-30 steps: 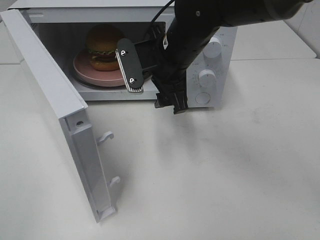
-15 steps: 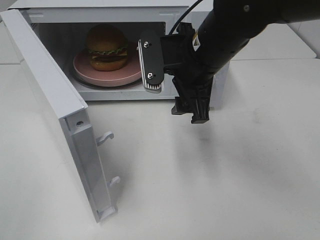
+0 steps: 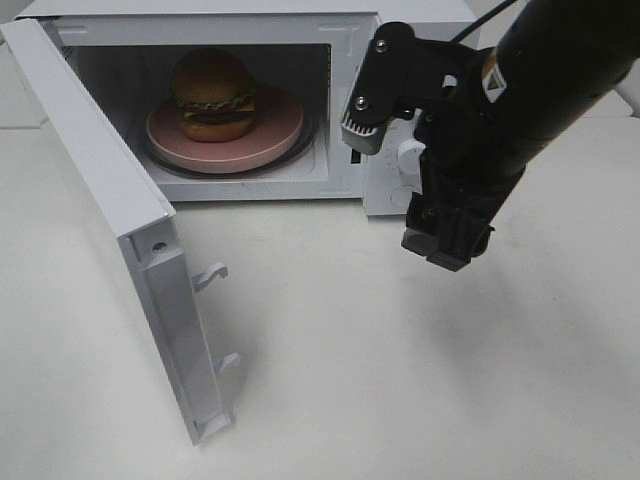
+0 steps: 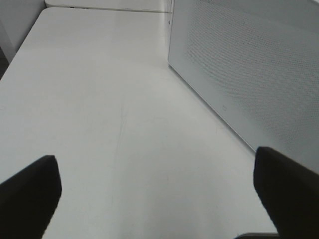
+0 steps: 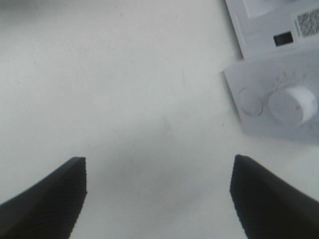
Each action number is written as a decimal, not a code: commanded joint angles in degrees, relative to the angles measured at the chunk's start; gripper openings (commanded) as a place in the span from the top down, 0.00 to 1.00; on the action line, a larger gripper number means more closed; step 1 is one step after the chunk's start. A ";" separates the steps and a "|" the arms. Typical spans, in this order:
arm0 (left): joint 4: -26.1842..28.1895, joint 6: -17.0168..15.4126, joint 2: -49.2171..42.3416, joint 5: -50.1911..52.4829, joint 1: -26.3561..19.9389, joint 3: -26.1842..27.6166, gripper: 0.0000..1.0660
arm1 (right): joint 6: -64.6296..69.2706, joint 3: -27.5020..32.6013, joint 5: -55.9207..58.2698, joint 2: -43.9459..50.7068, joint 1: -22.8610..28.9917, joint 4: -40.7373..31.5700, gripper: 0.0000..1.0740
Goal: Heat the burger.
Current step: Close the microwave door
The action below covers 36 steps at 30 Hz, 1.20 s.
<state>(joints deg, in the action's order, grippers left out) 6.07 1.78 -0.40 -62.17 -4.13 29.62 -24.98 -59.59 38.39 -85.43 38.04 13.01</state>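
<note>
The burger (image 3: pixel 213 94), with a golden-brown bun, lettuce and cheese, sits on a pink plate (image 3: pixel 270 142) inside the open white microwave (image 3: pixel 220 20). My right gripper (image 3: pixel 408 168) is open and empty. It hangs in front of the microwave's control panel, to the right of the cavity and clear of the burger. The right wrist view shows its two dark fingertips spread wide (image 5: pixel 159 199) over bare table, with the panel's knob (image 5: pixel 295 105) beside them. My left gripper (image 4: pixel 154 199) is open and empty over the table; it is out of the exterior high view.
The microwave door (image 3: pixel 100 190) stands swung open toward the front left, with two latch hooks (image 3: pixel 212 274) on its edge. Its perforated outer face (image 4: pixel 249 74) shows in the upper right of the left wrist view beside the left gripper. White table (image 3: pixel 400 380) lies in front.
My right gripper has pulled out of the microwave opening and moved right, from beside the plate to in front of the control panel. The burger and plate have stayed put.
</note>
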 commanded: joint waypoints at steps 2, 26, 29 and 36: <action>0.40 0.00 -0.92 0.92 -0.29 -0.11 0.05 | 10.66 2.35 4.76 4.30 0.17 1.55 0.29; 0.40 0.00 -0.92 0.92 -0.29 -0.11 0.05 | 24.98 14.67 19.31 27.73 0.17 1.38 0.29; 0.40 0.00 -0.92 0.92 -0.29 -0.11 0.05 | 25.55 15.87 20.17 30.83 0.17 1.43 0.29; 0.40 0.00 -0.92 0.92 -0.29 -0.11 0.05 | 26.41 19.77 20.23 38.90 -5.61 0.52 0.29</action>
<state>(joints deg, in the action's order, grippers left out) 6.07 1.78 -0.40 -62.17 -4.13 29.62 0.74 -41.25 58.10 -48.87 35.75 13.75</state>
